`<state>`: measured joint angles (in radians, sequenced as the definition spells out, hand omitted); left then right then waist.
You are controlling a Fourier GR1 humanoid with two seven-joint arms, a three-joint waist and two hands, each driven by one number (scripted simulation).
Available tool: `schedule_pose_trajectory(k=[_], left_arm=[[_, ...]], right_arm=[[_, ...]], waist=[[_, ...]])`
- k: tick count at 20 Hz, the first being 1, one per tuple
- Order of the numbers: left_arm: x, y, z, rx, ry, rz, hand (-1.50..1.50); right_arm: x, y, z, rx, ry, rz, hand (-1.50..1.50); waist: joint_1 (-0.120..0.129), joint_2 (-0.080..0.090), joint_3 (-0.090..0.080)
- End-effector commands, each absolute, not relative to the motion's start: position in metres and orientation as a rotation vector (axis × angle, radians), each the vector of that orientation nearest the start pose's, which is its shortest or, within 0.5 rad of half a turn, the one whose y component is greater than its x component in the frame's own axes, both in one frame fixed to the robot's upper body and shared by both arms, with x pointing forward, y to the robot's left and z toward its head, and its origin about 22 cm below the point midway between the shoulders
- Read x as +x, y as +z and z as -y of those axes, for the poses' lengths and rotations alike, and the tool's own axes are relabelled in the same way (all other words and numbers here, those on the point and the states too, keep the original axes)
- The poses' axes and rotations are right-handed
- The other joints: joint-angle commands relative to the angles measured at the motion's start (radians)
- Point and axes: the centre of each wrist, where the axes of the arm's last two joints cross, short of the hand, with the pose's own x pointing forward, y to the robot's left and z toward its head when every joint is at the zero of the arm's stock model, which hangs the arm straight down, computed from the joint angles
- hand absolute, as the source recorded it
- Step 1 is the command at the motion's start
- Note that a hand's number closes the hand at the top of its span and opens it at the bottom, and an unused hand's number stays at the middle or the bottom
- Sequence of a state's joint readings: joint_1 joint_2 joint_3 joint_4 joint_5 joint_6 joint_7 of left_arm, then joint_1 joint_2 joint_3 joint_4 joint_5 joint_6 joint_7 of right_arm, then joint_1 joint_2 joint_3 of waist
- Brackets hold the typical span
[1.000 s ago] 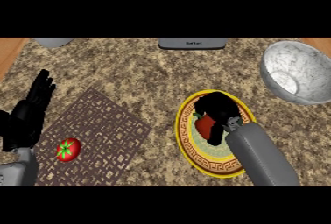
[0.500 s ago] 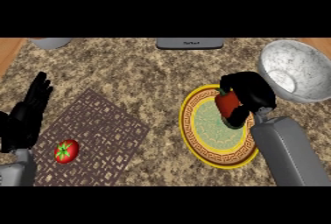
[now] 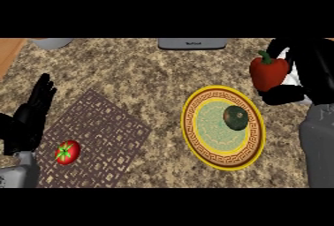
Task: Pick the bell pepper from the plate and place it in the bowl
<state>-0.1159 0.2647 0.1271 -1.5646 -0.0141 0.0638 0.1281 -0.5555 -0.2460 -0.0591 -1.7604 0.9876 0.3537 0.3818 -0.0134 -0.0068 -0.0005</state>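
My right hand [image 3: 306, 70] is shut on the red bell pepper [image 3: 268, 73] and holds it lifted at the upper right, past the plate's far right rim. The hand and forearm hide most of the bowl; only a white sliver [image 3: 295, 75] shows between them. The yellow patterned plate [image 3: 195, 132] lies on the counter at centre right with a dark green round vegetable [image 3: 235, 118] on it. My left hand [image 3: 29, 117] rests open at the left edge, fingers up.
A red tomato [image 3: 66, 152] lies on a brown patterned mat [image 3: 104, 132] at the lower left. A grey appliance [image 3: 192, 43] stands at the back centre, and a grey object [image 3: 52, 43] at the back left corner.
My right hand has lifted the bell pepper off the plate and carried it up and to the right, over the bowl's place. The green vegetable on the plate is now uncovered. The left hand stays still.
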Motion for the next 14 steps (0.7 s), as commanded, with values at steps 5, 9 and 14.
schedule_pose_trajectory(k=[5,9,14], left_arm=[[0.266,0.05,-0.307,0.339,-0.07,1.575,0.0],[0.288,0.069,-0.318,0.327,-0.058,1.58,0.0],[0.287,0.068,-0.289,0.335,-0.077,1.59,0.0]], right_arm=[[0.315,0.255,0.284,-1.163,0.643,1.558,1.5],[0.347,0.246,0.299,-1.072,0.606,1.547,1.5],[0.369,0.2,0.352,-1.044,0.582,1.542,1.5]], waist=[[0.018,0.007,0.001],[0.02,0.01,0.0],[0.026,0.014,0.001]])
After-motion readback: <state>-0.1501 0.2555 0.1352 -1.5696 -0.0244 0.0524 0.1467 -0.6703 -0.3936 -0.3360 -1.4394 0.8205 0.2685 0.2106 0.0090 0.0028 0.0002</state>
